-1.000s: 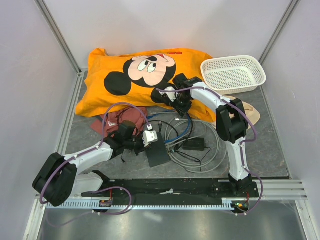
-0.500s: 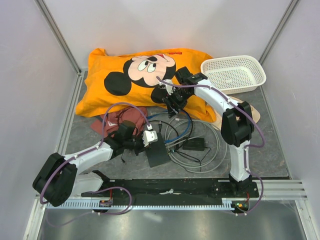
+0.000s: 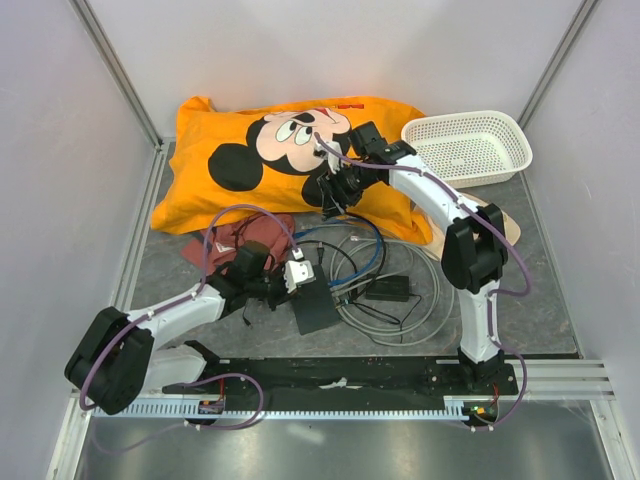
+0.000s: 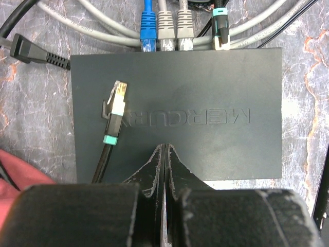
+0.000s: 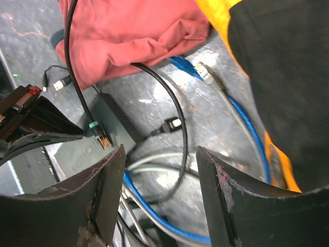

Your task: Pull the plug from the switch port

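- Left gripper (image 4: 163,150), pressed together, seems to brace the switch (image 4: 216,77).
- Right gripper (image 5: 159,154) hovers spread, empty: approach step.
- Next: pinch a seated plug (image 4: 147,25), pull straight.

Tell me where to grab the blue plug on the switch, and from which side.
I'd take the blue plug by its ribbed boot, just outside the switch, coming from above. It sticks straight out of the port edge; one side is free, but a grey plug crowds the other.

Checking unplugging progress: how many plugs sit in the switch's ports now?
4, in a row along one edge of the switch: a blue plug, a grey plug, a second grey plug, a black plug. More may be hidden.
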`<action>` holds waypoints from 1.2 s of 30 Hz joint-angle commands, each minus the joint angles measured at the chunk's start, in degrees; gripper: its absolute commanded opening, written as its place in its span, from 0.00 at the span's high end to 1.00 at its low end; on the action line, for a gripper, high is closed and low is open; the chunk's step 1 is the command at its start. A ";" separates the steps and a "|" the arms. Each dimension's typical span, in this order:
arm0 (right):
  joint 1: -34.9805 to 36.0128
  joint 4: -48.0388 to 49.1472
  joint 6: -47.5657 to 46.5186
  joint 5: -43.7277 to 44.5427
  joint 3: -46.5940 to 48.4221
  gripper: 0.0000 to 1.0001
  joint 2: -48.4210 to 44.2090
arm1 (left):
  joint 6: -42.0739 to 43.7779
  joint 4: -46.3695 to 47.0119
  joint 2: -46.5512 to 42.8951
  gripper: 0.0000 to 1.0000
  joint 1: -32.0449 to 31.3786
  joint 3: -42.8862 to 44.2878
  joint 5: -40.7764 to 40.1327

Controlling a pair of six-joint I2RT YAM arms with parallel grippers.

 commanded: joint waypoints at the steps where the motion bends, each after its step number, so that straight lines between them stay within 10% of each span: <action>1: 0.21 2.52 3.37 -6.98 -2.36 0.36 4.17 | -0.16 -5.60 0.11 0.98 1.11 -2.49 -3.89; 36: 2.67 -22.88 -21.07 -20.61 -5.01 0.55 14.37 | 0.81 -5.69 1.52 0.99 2.43 -2.75 -3.28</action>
